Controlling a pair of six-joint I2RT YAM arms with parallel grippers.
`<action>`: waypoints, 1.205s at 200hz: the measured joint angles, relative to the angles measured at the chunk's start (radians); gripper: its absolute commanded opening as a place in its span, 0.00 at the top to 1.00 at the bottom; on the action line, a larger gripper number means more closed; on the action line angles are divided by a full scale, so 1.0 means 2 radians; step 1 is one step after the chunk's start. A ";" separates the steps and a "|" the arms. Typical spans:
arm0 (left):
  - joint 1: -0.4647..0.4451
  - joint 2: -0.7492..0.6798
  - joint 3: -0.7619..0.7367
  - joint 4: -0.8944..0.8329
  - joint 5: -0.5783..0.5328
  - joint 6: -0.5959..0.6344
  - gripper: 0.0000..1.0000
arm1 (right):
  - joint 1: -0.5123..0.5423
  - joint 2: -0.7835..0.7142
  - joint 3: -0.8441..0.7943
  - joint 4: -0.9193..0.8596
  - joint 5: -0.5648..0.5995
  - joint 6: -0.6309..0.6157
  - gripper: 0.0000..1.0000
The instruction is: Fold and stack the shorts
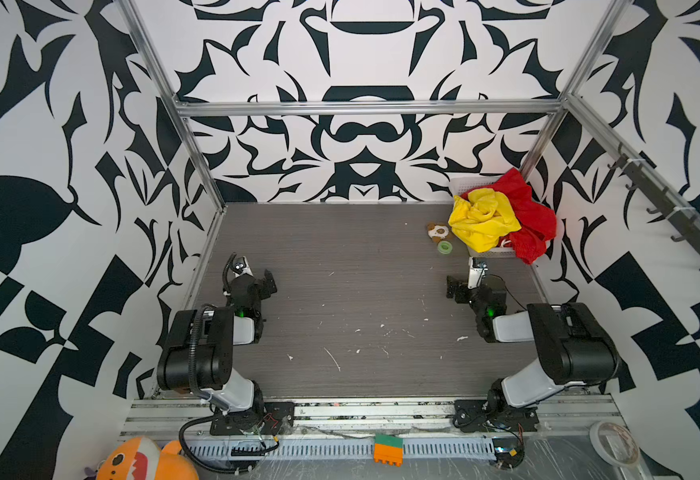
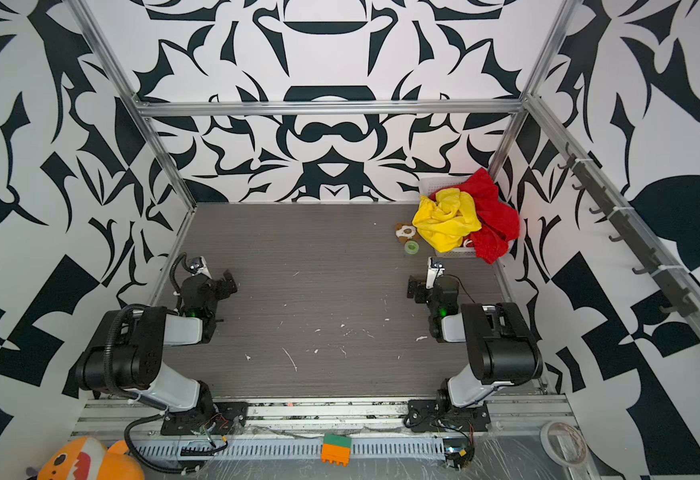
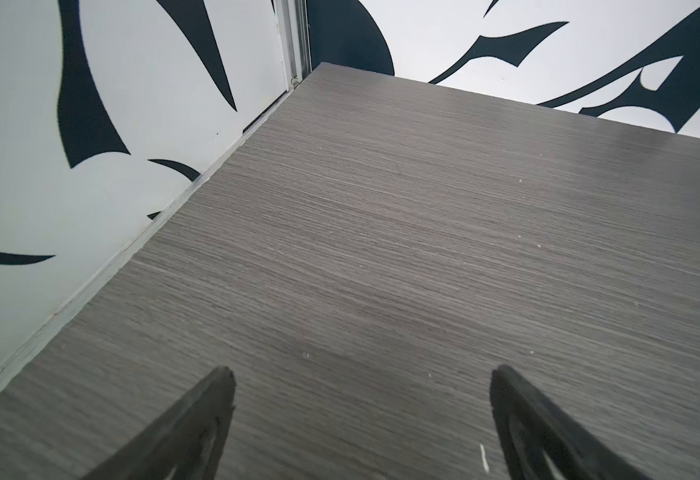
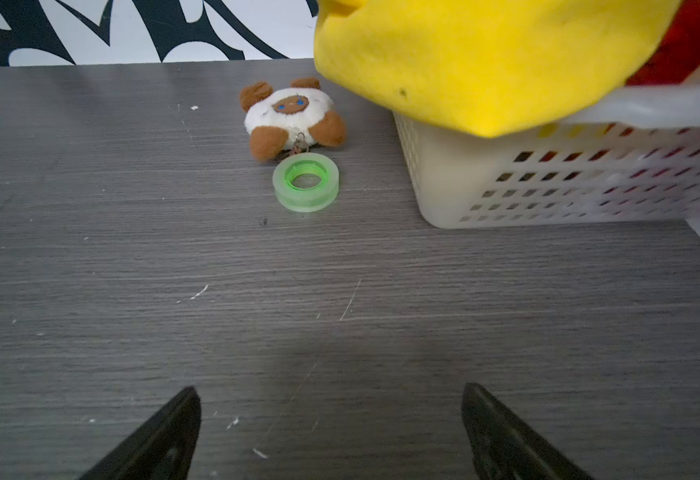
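In both top views the yellow shorts [image 1: 481, 220] and the red shorts [image 1: 531, 212] lie crumpled together, heaped over a white mesh basket [image 1: 464, 185] in the far corner of the table [image 1: 361, 270], just beyond the right pincer [image 1: 464, 278] and well apart from the left pincer [image 1: 257, 274]. A small plush toy [image 1: 437, 232] and a green tape roll [image 1: 444, 247] sit just left of the basket. Both pincers hang low over the table, touching no cloth. In the left wrist view the left pincer [image 3: 363, 370] has its jaws spread wide with only bare table [image 3: 381, 228] ahead. In the right wrist view the right pincer [image 4: 331, 386] is also spread wide and empty. The tape roll [image 4: 306, 182] and the plush toy [image 4: 290, 116] lie straight ahead of it, touching each other. The basket [image 4: 485, 183] stands ahead and to one side, with the yellow shorts [image 4: 485, 62] draped over its rim and the red shorts [image 4: 689, 45] behind them.
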 measured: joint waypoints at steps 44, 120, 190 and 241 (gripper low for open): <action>0.000 0.000 0.000 0.000 0.000 0.000 0.01 | 0.000 0.000 0.000 0.000 0.000 0.000 0.00; 0.000 0.000 0.000 0.000 0.000 0.000 0.01 | 0.000 0.000 0.000 0.000 0.000 0.000 0.00; 0.000 0.000 0.000 0.000 0.000 0.000 0.01 | 0.000 0.000 0.000 0.000 0.000 0.000 0.00; -0.004 -0.053 0.005 -0.052 0.012 0.007 0.00 | 0.000 -0.090 0.004 -0.085 -0.023 -0.008 0.00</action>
